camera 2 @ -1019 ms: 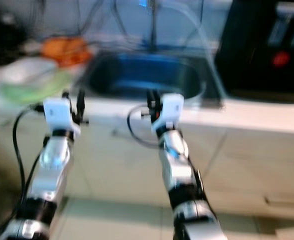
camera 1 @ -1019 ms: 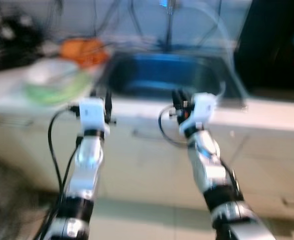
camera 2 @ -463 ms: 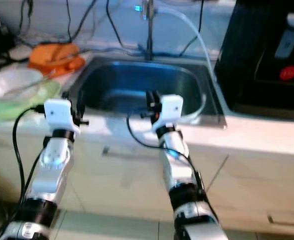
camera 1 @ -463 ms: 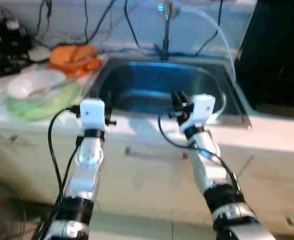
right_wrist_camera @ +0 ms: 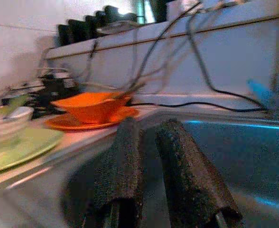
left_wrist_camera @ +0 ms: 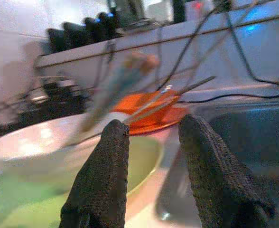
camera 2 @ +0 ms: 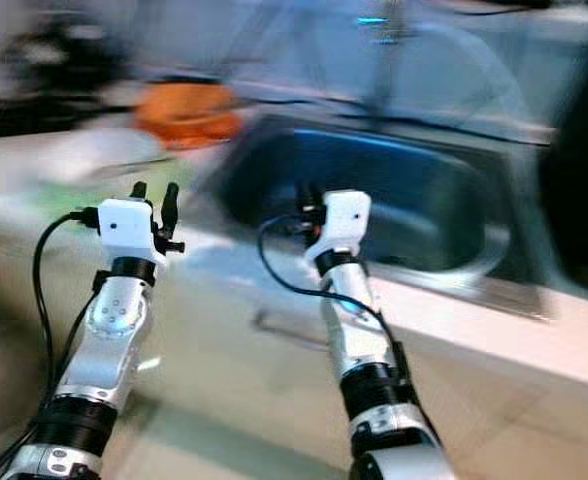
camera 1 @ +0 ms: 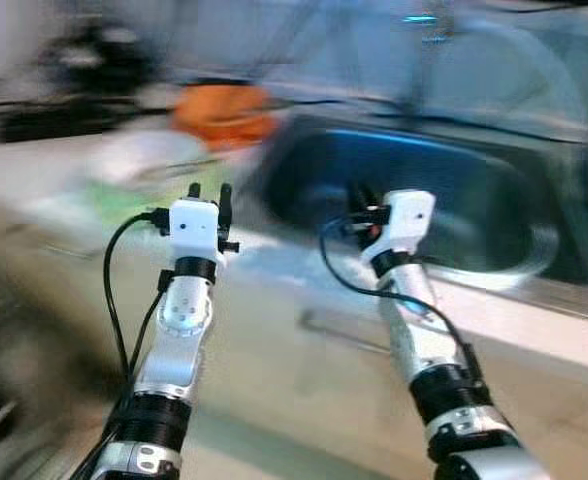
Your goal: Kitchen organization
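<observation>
I stand at a kitchen counter and the eye views are blurred. My left gripper (camera 1: 209, 190) is raised in front of the counter edge, open and empty, pointing to the right of a white bowl (left_wrist_camera: 30, 142) that sits on a green plate (left_wrist_camera: 142, 159). My right gripper (camera 1: 359, 200) hovers at the near rim of the steel sink (camera 1: 534, 262), its fingers (right_wrist_camera: 125, 142) close together with nothing between them. An orange bowl (right_wrist_camera: 94, 107) rests on an orange plate (right_wrist_camera: 68, 124) beside the sink's far left corner.
A faucet (camera 1: 429, 40) and a hose rise behind the sink. Black cables and dark devices (left_wrist_camera: 63, 95) crowd the back of the counter by the wall. A cabinet handle (camera 1: 339, 335) runs below the counter edge.
The whole picture has swung, so the sink now lies further right and the dishes sit more central: the camera moved. Both arms keep the same raised pose.
</observation>
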Controlling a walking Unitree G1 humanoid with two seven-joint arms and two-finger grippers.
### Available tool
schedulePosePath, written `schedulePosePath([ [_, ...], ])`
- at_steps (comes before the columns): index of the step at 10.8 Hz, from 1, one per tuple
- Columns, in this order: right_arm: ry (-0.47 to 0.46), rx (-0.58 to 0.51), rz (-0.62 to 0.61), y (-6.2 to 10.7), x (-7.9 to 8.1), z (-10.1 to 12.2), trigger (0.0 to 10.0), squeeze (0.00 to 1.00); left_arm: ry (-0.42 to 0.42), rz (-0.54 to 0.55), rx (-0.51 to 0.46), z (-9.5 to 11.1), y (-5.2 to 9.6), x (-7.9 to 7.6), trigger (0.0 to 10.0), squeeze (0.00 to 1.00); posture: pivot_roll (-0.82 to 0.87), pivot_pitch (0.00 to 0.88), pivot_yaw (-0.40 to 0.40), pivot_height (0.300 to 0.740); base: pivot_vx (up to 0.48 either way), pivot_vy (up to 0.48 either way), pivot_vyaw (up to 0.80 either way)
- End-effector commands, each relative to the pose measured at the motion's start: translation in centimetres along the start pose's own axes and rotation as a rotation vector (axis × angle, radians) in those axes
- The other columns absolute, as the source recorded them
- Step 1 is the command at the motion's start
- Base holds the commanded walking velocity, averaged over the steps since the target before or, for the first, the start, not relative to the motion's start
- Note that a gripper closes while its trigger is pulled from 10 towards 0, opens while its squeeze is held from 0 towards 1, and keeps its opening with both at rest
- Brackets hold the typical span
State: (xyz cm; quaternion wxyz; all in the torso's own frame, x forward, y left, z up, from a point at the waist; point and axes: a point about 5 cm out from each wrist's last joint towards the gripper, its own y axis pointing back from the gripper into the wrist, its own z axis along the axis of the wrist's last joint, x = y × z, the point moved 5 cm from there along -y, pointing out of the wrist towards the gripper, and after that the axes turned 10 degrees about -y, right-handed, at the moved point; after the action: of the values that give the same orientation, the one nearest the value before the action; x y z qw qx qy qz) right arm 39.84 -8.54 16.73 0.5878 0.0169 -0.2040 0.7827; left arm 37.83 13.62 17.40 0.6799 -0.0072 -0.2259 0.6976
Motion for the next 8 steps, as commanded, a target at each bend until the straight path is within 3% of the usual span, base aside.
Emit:
schedulePosePath([
  [1,-0.003,-0.001,-0.018,-0.02,-0.49,0.1,10.0,0.0,0.007,-0.023,-0.014,0.47,-0.06,-0.67,10.0,0.0,0.16,0.03,0.005,0.74,0.0,0.0,0.63],
  [6,-0.017,0.011,-0.029,0.0,-0.63,-0.17,10.0,0.0,0.009,-0.046,-0.006,0.38,-0.02,-1.14,10.0,0.0,0.16,0.03,0.006,0.74,0.0,0.0,0.0],
  [8,-0.017,0.012,-0.026,-0.01,-0.55,-0.2,10.0,0.0,0.004,-0.046,-0.003,0.29,-0.02,-1.08,10.0,0.0,0.16,0.03,0.005,0.74,0.349,0.0,0.0],
])
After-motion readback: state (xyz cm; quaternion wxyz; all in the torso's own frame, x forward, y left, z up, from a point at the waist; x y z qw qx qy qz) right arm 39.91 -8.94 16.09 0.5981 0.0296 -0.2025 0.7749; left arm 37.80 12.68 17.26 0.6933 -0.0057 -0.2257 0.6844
